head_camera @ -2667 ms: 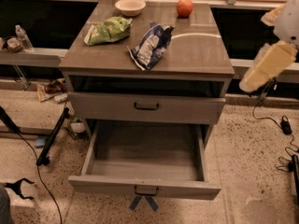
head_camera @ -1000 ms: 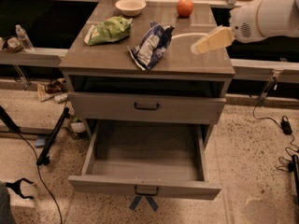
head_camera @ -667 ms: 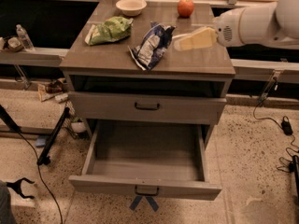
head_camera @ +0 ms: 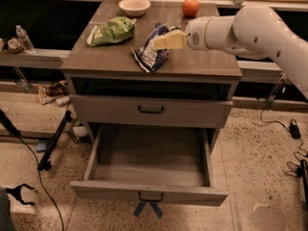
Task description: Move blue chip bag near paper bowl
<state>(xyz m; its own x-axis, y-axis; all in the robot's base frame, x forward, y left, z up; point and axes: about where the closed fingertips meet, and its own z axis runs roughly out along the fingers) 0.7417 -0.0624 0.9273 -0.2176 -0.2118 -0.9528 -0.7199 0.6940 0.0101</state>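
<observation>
The blue chip bag [head_camera: 150,54] lies on the grey cabinet top [head_camera: 110,61], near its middle, dark blue with a white and silver front. The paper bowl [head_camera: 134,6] stands at the back of the top, left of a red apple [head_camera: 190,7]. My gripper [head_camera: 168,41] comes in from the right on a white arm [head_camera: 250,30]. Its cream tip is over the right part of the blue chip bag.
A green and white chip bag [head_camera: 111,31] lies at the left of the top. Under the top is a closed drawer [head_camera: 151,110], and below it a bottom drawer [head_camera: 150,170] pulled out and empty. A water bottle [head_camera: 24,39] stands on a shelf at left. Cables lie on the floor.
My arm has swung in from the right and moved left across the cabinet top; the gripper now sits over the blue chip bag. The objects have not moved.
</observation>
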